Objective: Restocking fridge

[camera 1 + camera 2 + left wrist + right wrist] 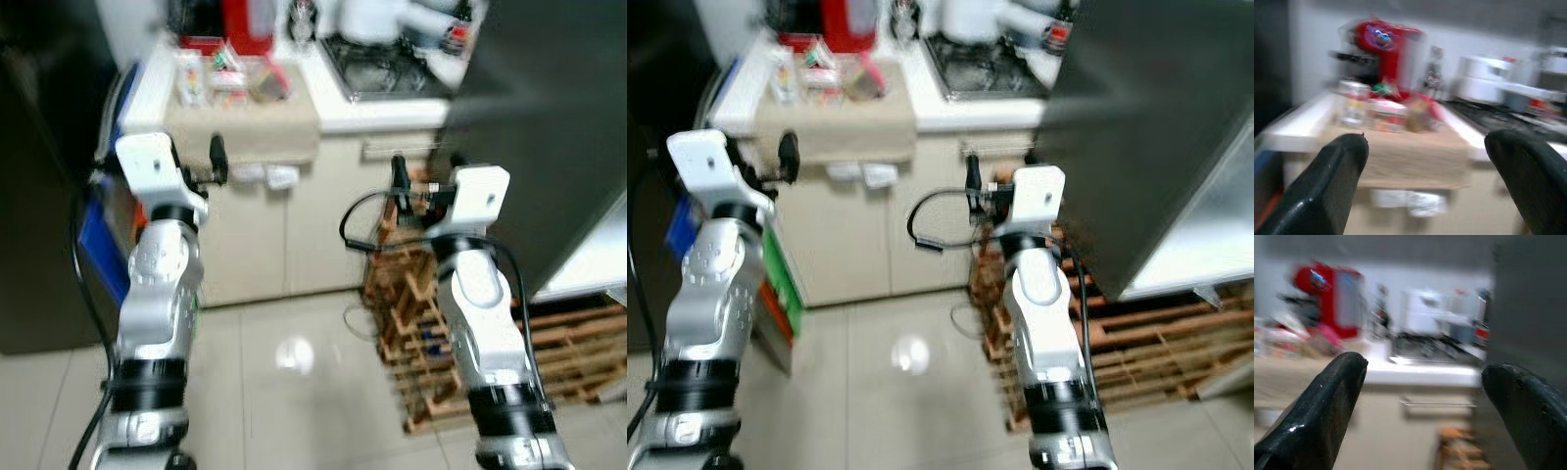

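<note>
Both arms raised toward the counter (392, 116) at top centre. Left gripper (1425, 191) wide open, holding nothing; right gripper (1425, 421) also wide open and empty. Blurred jars (230, 78) on a beige cloth (245, 132), upper left. Dark fridge door (549, 147) at right.

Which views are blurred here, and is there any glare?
Both wrist views are smeared sideways, so the red appliance and counter items lose their edges; both eye views are softer but readable; in the left eye view a light glare spot sits on the floor tiles.
</note>
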